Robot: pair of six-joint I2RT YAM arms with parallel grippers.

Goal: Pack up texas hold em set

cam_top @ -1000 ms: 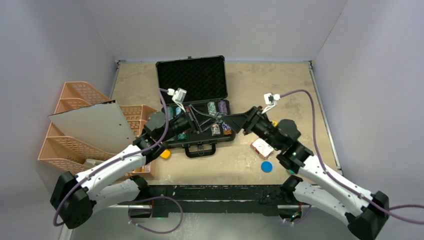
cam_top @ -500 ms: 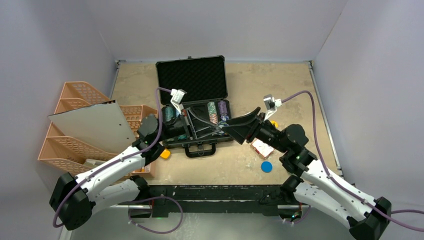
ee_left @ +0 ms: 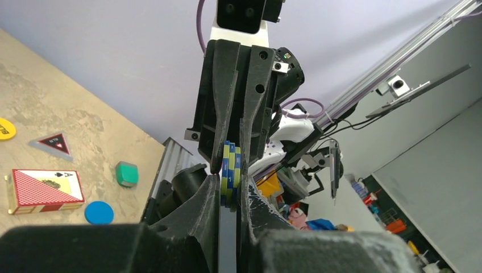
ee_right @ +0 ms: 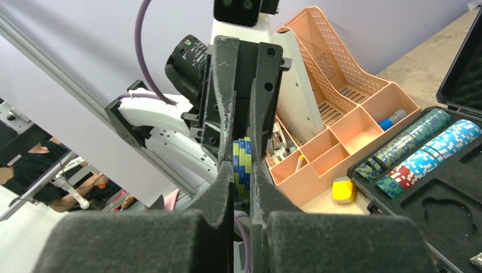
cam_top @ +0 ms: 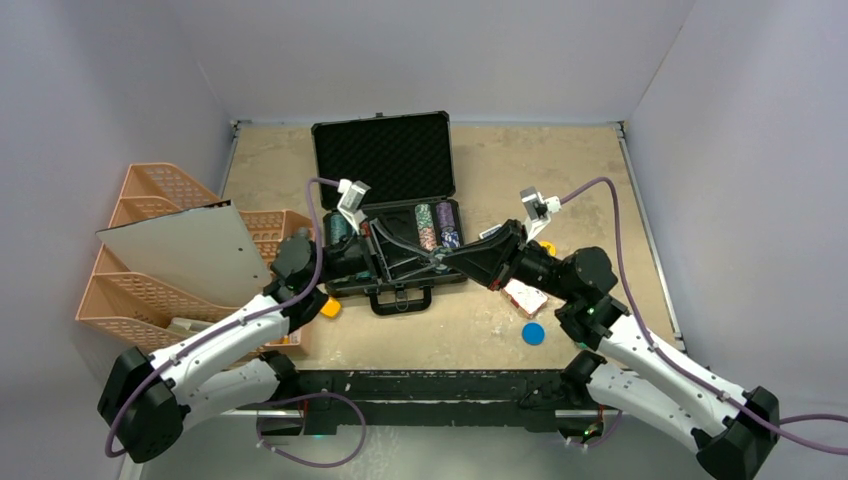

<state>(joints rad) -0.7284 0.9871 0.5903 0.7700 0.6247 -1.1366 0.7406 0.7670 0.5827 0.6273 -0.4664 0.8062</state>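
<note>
The black briefcase [cam_top: 400, 290] lies open, its foam lid [cam_top: 383, 155] raised, with chip stacks [cam_top: 435, 222] [ee_right: 423, 142] in its slots. Above its front right, my left gripper [cam_top: 432, 258] [ee_left: 229, 182] and right gripper [cam_top: 446, 257] [ee_right: 242, 170] meet tip to tip. Both are shut on the same few blue and yellow poker chips [ee_left: 230, 168] [ee_right: 242, 162], each from an opposite side. A red card deck [cam_top: 524, 295] [ee_left: 45, 189], a blue button [cam_top: 533, 333] [ee_left: 99, 212], a yellow button [ee_left: 4, 128] and a triangular button [ee_left: 55, 143] lie on the table right of the case.
Orange mesh trays [cam_top: 150, 250] [ee_right: 341, 114] under a grey board [cam_top: 185, 250] fill the left side. A yellow block [cam_top: 330, 308] [ee_right: 343, 189] sits by the case's front left corner. A green block [ee_left: 126, 173] lies near the table's front edge.
The right gripper, open a second ago, has closed on the chips held at the left gripper's tips. The left arm drew back slightly.
</note>
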